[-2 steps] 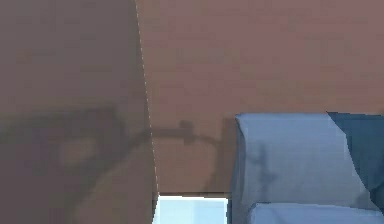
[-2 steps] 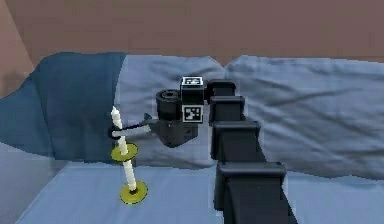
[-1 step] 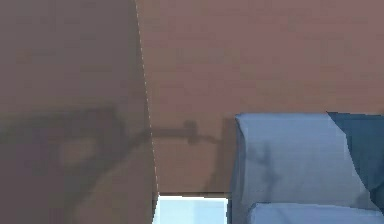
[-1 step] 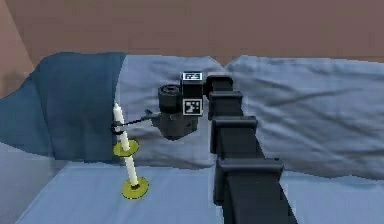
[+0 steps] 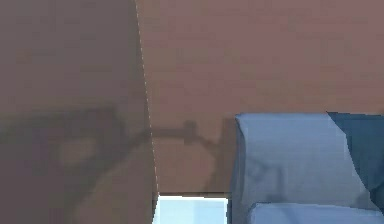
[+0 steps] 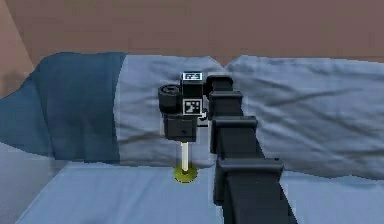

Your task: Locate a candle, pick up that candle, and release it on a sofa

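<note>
The dark arm (image 6: 245, 170) reaches out over a pale blue sofa (image 6: 310, 105). At its far end stands my gripper (image 6: 181, 128), just below the two white marked squares. Straight below it is a thin cream stick with a yellow base, which looks like a candle (image 6: 186, 160). The base is at the sofa's seat cushion (image 6: 100, 195), so I cannot tell whether the gripper holds it. One end of the same sofa (image 5: 300, 165) shows at the forward view's lower right.
A darker blue cushion (image 6: 60, 110) lies at the sofa's end on the arm side view's left. Brown walls meet at a corner (image 5: 148, 100) close ahead. A strip of pale floor (image 5: 190, 212) shows below it, beside the sofa.
</note>
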